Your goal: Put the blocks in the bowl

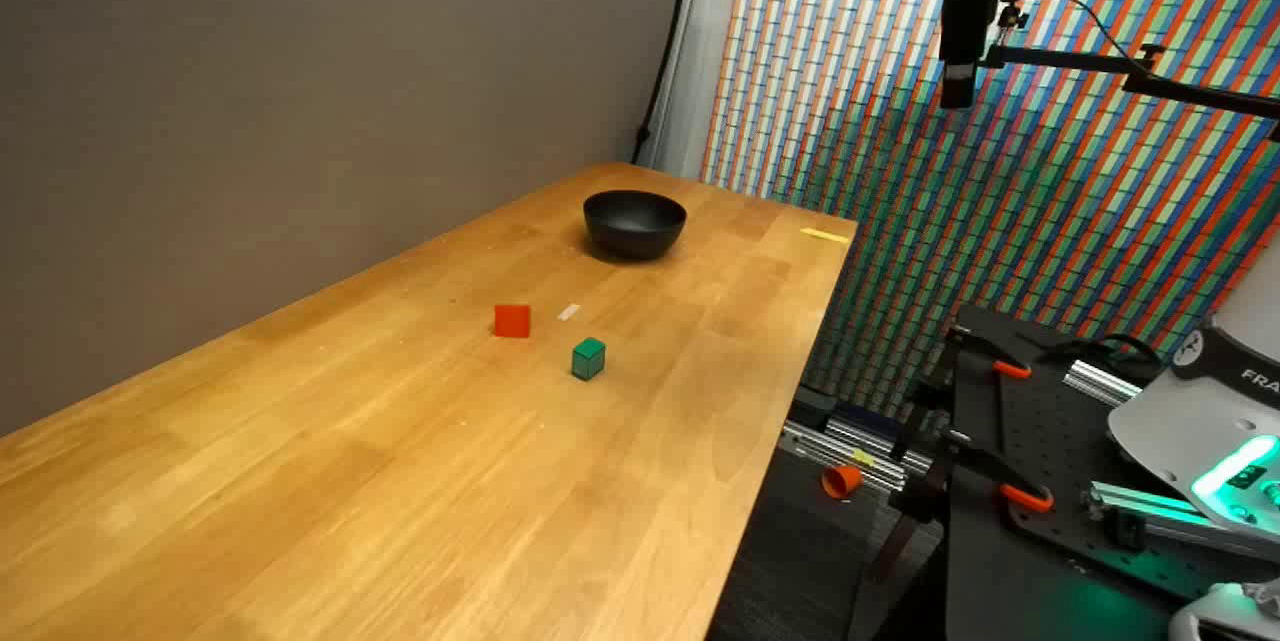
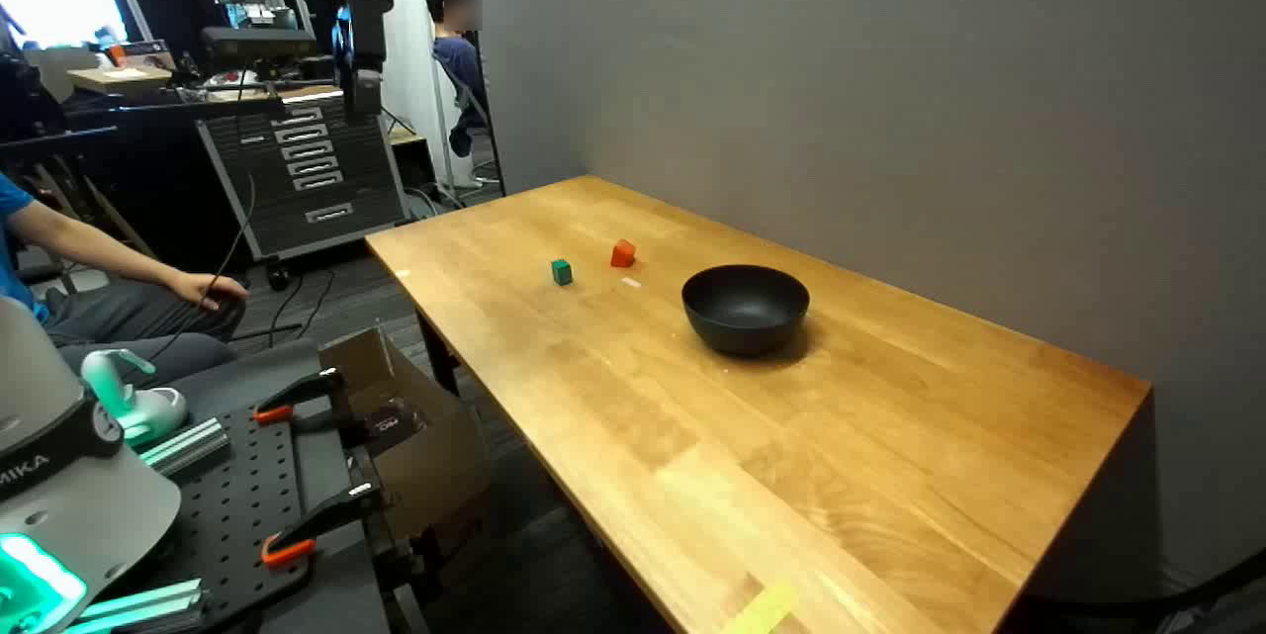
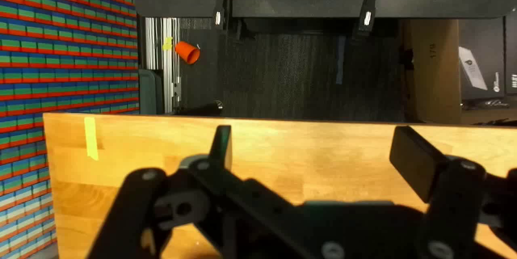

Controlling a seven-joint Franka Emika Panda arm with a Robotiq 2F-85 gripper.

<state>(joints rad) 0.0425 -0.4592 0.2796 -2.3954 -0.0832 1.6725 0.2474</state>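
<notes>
A red block [image 1: 512, 321] and a green block [image 1: 588, 359] lie apart on the wooden table. The black bowl [image 1: 634, 225] stands upright beyond them, apart from both. In an exterior view the red block [image 2: 623, 253] and green block [image 2: 562, 272] are left of and farther back than the bowl [image 2: 746, 310], whose visible inside is empty. My gripper [image 3: 311, 146] is open and empty, fingers wide apart. It hangs high above table level, seen in both exterior views [image 1: 957, 86] [image 2: 365, 90]. The blocks and bowl do not show in the wrist view.
The wooden table [image 2: 633, 436] has a grey wall panel [image 2: 870, 120] along its long far side. A robot base table [image 2: 237, 476] with orange-tipped clamps stands across a gap. A cardboard box [image 2: 425, 446] and orange cup [image 1: 841, 481] are on the floor. A person sits nearby.
</notes>
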